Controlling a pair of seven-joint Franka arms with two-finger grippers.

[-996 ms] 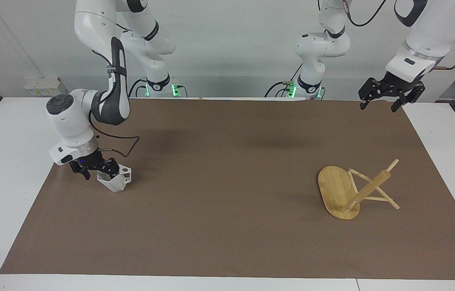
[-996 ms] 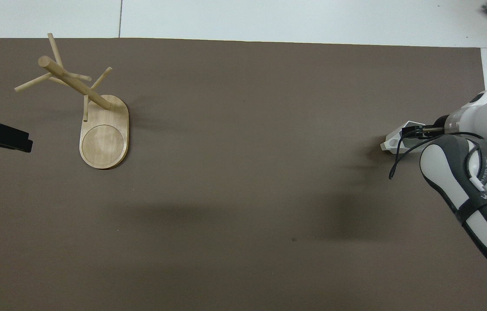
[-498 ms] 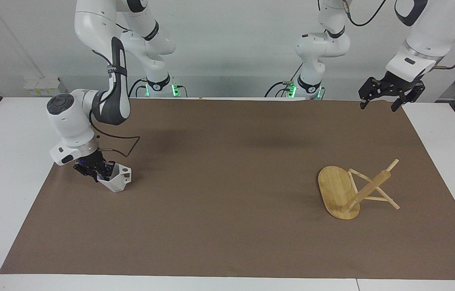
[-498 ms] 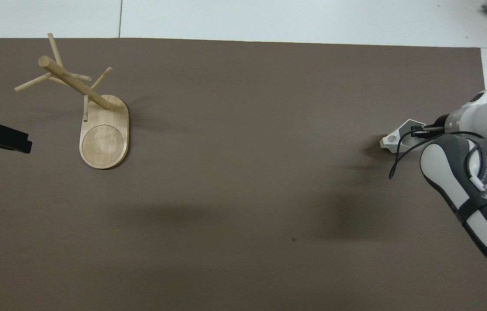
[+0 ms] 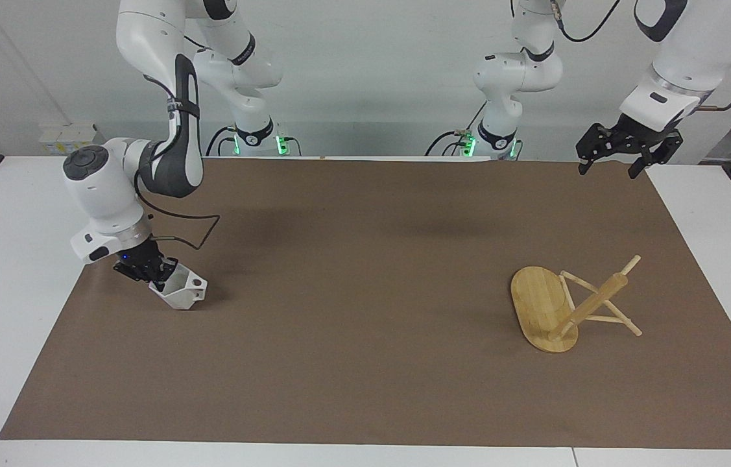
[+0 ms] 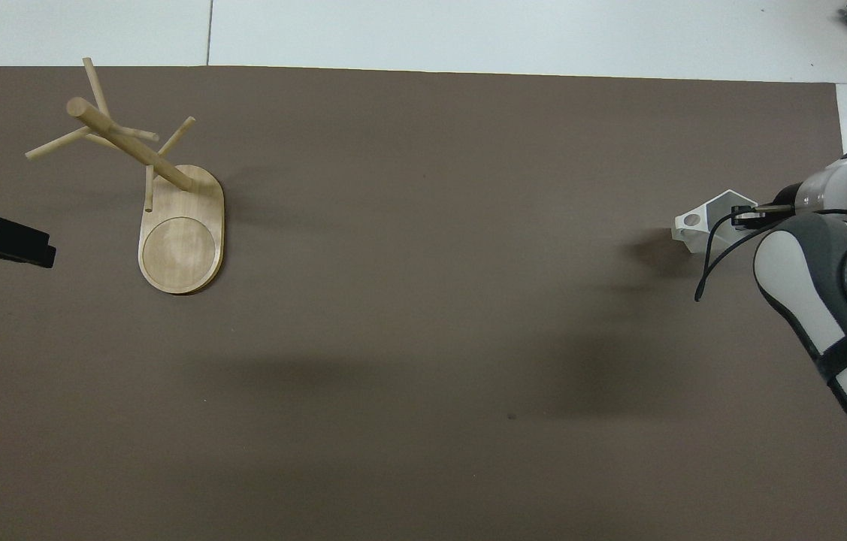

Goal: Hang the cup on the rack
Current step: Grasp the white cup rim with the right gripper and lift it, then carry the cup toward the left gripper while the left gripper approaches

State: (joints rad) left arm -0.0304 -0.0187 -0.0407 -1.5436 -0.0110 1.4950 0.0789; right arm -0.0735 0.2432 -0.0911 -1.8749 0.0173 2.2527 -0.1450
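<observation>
White glossy arm links, dark grey joints, black end effectors, black cables; bases apparently green-lit.

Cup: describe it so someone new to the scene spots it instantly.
On the brown mat, go to the right arm's end. The cup hangs tilted in the right gripper: small, white, faceted, with a round hole through its blocky handle, unlike the bamboo rack.

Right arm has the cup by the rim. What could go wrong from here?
1. The right gripper pinches only one wall of the cup, which hangs tilted; it may slip or swing in transit.
2. The rack stands at the left arm's end of the table, so the carry is long.
3. Its pegs are thin, and the handle hole is small.
</observation>
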